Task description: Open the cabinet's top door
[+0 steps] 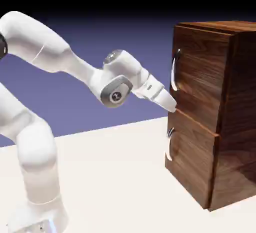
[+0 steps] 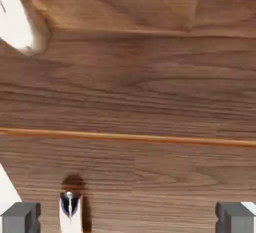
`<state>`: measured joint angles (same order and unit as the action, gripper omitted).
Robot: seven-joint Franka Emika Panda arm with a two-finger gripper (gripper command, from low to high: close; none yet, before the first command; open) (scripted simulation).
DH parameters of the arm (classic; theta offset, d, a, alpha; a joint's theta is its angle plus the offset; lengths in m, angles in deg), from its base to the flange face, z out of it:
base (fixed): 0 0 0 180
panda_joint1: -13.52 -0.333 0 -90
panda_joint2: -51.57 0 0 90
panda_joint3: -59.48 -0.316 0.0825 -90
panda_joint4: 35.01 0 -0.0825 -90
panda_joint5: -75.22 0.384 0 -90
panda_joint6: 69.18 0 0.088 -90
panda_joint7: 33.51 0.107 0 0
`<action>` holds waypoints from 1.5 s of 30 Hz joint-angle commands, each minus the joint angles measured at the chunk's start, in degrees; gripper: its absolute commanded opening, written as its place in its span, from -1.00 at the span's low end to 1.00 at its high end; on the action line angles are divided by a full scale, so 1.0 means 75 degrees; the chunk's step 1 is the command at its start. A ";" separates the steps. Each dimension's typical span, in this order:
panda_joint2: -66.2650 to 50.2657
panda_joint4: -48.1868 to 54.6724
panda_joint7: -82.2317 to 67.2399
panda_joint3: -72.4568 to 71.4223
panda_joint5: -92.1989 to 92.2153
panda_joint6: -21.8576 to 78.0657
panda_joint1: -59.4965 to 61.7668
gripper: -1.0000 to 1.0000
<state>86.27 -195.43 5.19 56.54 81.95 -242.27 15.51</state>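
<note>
Dark walnut grain covers the cabinet, which stands at the right of the scene, its two doors turned toward the white arm on the left. The top door has a curved silver handle running upright near its left edge in the exterior view. The jaws are wide apart with nothing between them, close to the door fronts, around the seam between upper and lower doors. So the handle lies above them, its long axis vertical; the coming move likely calls for going up and lining up across that bar. The lower handle sits below, an easy wrong catch. The pale surface spreads beneath arm and cabinet, with a blue-violet backdrop behind.
</note>
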 commanded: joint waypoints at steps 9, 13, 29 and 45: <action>0.0910 0.0257 -0.1674 -0.1309 0.2991 0.0405 0.1191 0.00; 0.1314 0.0371 -0.2418 -0.1890 0.4320 0.0585 0.1720 0.00; 0.2932 0.0828 -0.5393 -0.4217 0.9637 0.1306 0.3836 0.00; 0.4550 0.1285 -0.8369 -0.6543 1.4954 0.2027 0.5952 0.00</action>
<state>120.39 -185.79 -57.58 7.46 194.09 -227.07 60.15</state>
